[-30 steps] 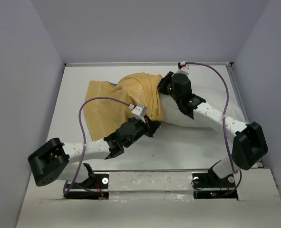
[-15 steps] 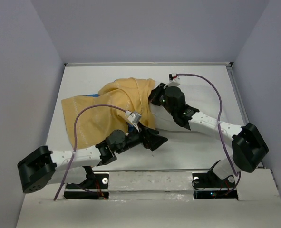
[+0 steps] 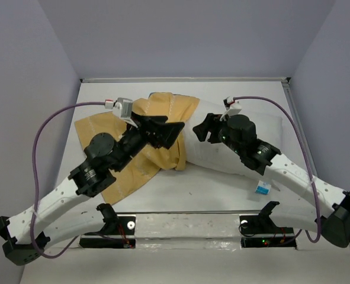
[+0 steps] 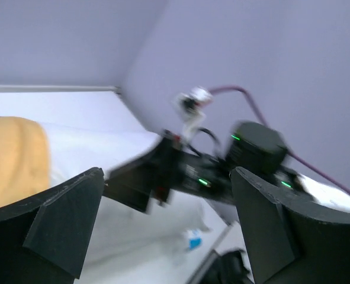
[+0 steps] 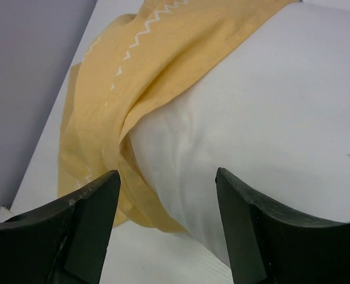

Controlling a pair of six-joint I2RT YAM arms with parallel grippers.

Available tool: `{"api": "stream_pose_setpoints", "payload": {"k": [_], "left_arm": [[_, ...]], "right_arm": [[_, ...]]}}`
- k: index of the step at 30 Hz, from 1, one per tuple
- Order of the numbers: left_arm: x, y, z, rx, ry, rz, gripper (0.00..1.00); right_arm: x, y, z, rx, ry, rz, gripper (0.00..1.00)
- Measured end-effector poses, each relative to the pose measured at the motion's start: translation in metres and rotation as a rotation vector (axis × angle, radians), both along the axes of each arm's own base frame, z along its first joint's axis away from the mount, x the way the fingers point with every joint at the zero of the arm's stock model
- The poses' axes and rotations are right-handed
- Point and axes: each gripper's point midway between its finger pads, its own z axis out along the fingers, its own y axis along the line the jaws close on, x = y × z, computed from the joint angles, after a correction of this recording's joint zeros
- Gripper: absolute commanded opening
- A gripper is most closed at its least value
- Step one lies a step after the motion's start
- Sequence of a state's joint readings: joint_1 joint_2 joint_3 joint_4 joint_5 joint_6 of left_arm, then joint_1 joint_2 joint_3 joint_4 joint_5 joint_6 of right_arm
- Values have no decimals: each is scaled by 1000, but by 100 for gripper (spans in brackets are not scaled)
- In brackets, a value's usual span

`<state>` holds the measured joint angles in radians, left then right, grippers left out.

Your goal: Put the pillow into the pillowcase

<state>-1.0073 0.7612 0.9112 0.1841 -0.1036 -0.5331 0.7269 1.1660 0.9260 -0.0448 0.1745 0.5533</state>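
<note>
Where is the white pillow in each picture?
Top view: the pillow lies in the middle, a bit to the right.
Left wrist view: the pillow is at left-middle, blurry.
Right wrist view: the pillow fills the right side.
Shared landmark: the yellow pillowcase covering one end.

The pillowcase (image 5: 151, 59) is rendered in mustard yellow crossed by thin white zigzag lines, the pillow (image 5: 257, 124) is seen as plain white, the worktop (image 3: 213, 189) is coloured white, and the right fingers (image 5: 89, 228) are finished in black.
</note>
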Motion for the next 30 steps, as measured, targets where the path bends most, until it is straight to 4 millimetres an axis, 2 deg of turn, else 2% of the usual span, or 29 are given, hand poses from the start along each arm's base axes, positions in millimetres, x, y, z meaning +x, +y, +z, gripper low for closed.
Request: {"api": "stream_pose_setpoints", "payload": {"k": [1, 3, 4, 6, 7, 8, 9, 10, 11, 12, 13, 14, 18, 20, 22, 23, 24, 26, 27, 30], "left_arm": [[17, 3, 5, 20, 2, 62, 99], [59, 3, -1, 104, 22, 186, 99], [86, 1, -11, 165, 39, 253, 99], [131, -6, -39, 307, 82, 347, 99], [152, -9, -50, 364, 94, 386, 99], [176, -16, -77, 463, 126, 412, 99], [192, -20, -98, 540, 151, 423, 98], [203, -23, -112, 594, 161, 426, 98], [220, -29, -141, 696, 187, 423, 97], [230, -33, -153, 751, 196, 417, 97], [239, -38, -164, 790, 201, 412, 96], [253, -45, -181, 855, 206, 400, 95], [273, -62, -207, 980, 185, 352, 88], [278, -68, -210, 1011, 166, 328, 81], [280, -71, -213, 1039, 151, 306, 69], [281, -72, -213, 1044, 148, 299, 55], [281, -73, -213, 1051, 141, 289, 46], [280, -73, -218, 1072, 140, 274, 22], [280, -72, -221, 1080, 141, 270, 14], [277, -72, -232, 1096, 143, 250, 4]], "right_arm": [[-4, -6, 4, -24, -11, 4, 72], [-7, -18, 14, -62, -32, -10, 79], [-5, -25, 13, -84, -31, -26, 85], [6, -49, 8, -156, -24, -103, 89], [16, -67, 1, -194, -7, -161, 89], [25, -82, -7, -227, 12, -212, 85], [30, -95, -16, -262, 36, -251, 76], [38, -113, -31, -310, 75, -305, 54], [41, -123, -41, -341, 102, -332, 40], [44, -130, -53, -373, 132, -349, 25], [44, -132, -62, -385, 155, -353, 2], [44, -131, -71, -395, 172, -348, 0], [35, -111, -88, -326, 182, -267, 0], [25, -101, -89, -282, 166, -243, 0], [13, -84, -87, -238, 151, -212, 0], [4, -70, -83, -205, 141, -183, 0], [-1, -62, -82, -191, 138, -170, 0], [-22, -29, -76, -134, 123, -89, 0], [-32, -13, -74, -110, 124, -50, 0], [-54, 23, -73, -81, 131, 46, 0]]}}
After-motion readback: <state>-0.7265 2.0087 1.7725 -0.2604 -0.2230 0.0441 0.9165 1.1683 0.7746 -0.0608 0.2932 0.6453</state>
